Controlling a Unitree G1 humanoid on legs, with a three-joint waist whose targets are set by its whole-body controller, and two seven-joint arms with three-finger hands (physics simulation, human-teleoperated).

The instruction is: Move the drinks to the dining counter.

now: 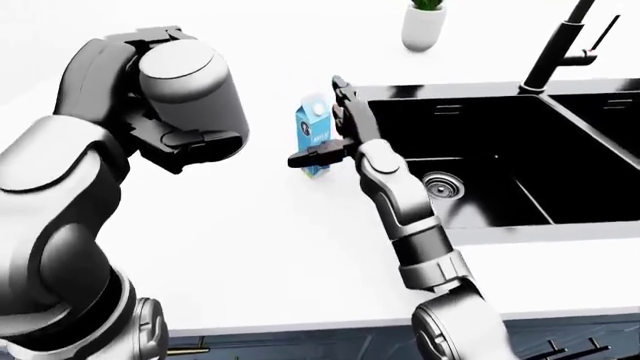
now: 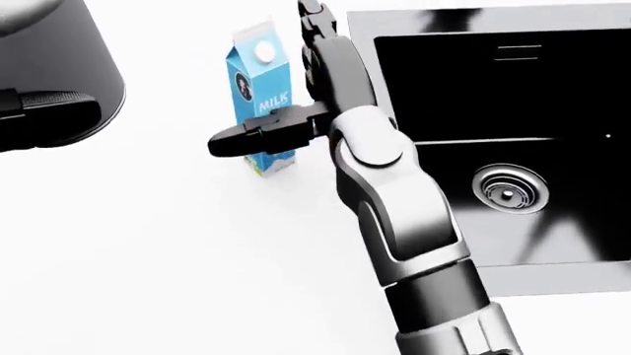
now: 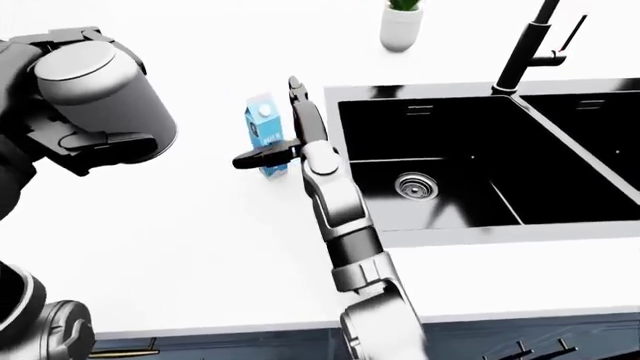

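Note:
A blue milk carton [image 2: 258, 89] stands upright on the white counter [image 2: 177, 251], just left of the sink. My right hand [image 2: 281, 81] is open beside it. Its fingers [image 2: 320, 44] point up along the carton's right side, and its thumb [image 2: 258, 137] stretches across the carton's lower face without gripping. My left hand [image 1: 195, 112] is raised at the left of the left-eye view. Its dark fingers are closed round a large grey cylinder [image 1: 185, 79], whose kind I cannot tell.
A black double sink [image 2: 513, 89] with a drain [image 2: 508, 188] lies right of the carton. A black faucet [image 1: 560, 45] and a small potted plant [image 1: 425, 22] stand at the top. The counter edge [image 1: 330, 322] runs along the bottom.

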